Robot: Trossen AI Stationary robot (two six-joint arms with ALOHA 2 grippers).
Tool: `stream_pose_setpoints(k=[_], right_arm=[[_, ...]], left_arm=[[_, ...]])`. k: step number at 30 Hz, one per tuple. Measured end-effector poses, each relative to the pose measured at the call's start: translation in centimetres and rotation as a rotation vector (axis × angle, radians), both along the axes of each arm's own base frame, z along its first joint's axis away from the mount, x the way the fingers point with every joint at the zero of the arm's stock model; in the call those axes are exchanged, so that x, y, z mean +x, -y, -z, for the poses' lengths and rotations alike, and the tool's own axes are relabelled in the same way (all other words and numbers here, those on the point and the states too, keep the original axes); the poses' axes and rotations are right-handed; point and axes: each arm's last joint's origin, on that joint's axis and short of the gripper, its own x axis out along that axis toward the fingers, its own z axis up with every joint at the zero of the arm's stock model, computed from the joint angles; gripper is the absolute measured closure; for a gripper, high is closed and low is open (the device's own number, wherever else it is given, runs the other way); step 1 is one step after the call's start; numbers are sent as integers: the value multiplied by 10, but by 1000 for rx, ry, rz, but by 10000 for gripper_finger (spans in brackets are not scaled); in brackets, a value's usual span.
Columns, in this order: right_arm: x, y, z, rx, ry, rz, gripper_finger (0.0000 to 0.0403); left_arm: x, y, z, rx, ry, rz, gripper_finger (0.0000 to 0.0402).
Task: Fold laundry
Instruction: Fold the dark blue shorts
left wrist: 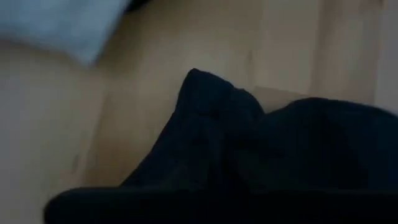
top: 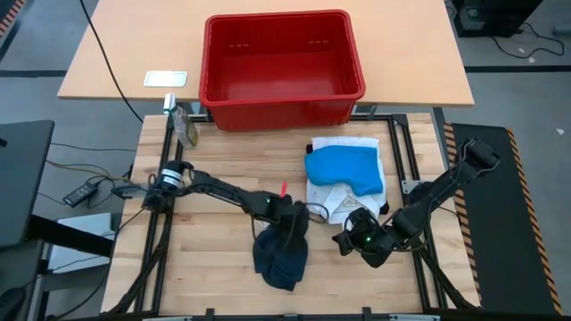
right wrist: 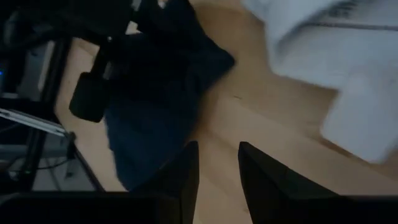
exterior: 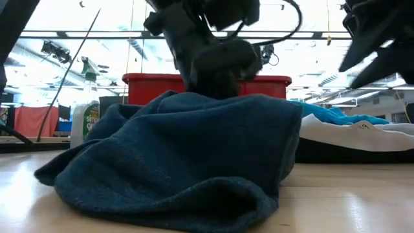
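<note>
Nearest the lower edge of the high view, a dark cloth (top: 280,257) lies bunched on the wooden surface (top: 205,267), just left of centre. The left tool (top: 290,223) sits at the cloth's upper end, its arm running in from the middle left of the frame. In the low view this tool (exterior: 210,61) presses down into the top of the cloth (exterior: 181,162), which fills the middle of the frame; whether its fingers are spread or pinching cannot be told, and the left wrist view shows the dark cloth (left wrist: 261,143) against wood, with a bit of white fabric at upper left.

To the cloth's right in the high view, the right tool (top: 350,239) hangs over bare wood, apart from the cloth. In the right wrist view its fingers (right wrist: 186,174) stand spread with nothing between them, the dark cloth (right wrist: 155,93) at upper left and a white garment (right wrist: 336,68) at upper right.

Farther up, right of centre, the white garment (top: 343,196) lies flat with a blue piece (top: 343,169) on top of it. Small dark print shows on the white fabric in the low view but cannot be read.

At the surface's upper left stands a spray bottle (top: 183,125); in the low view its label (exterior: 85,120) carries writing too small to make out. Beyond, a red basket (top: 281,67) rests at top centre, with a white card (top: 166,78) to its left.
</note>
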Motion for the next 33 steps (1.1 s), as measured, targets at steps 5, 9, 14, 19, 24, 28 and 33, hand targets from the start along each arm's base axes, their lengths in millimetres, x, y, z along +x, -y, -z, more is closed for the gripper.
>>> stream_pose_setpoints(k=[5, 9, 14, 19, 24, 28, 33], right_arm=[[9, -4, -3, -53, 103, -17, 283], [24, -6, 6, -66, 152, 8, 280], [47, -12, 8, -17, 328, 85, 251], [62, -13, 1, -9, 487, 112, 196], [70, 1, 0, 0, 499, 167, 142], [77, 8, -6, 26, 546, 188, 125], [81, 14, -5, 86, 536, 195, 188]], left_arm=[[-21, 5, -60, -33, 90, -6, 384], [-48, 18, -111, 44, 203, 16, 388], [-67, 26, -137, 121, 275, 15, 390], [-70, 30, -136, 149, 259, 12, 391], [-71, 33, -136, 147, 265, 18, 390], [-71, 35, -136, 158, 268, 21, 389], [-71, 34, -136, 173, 271, 8, 388]])
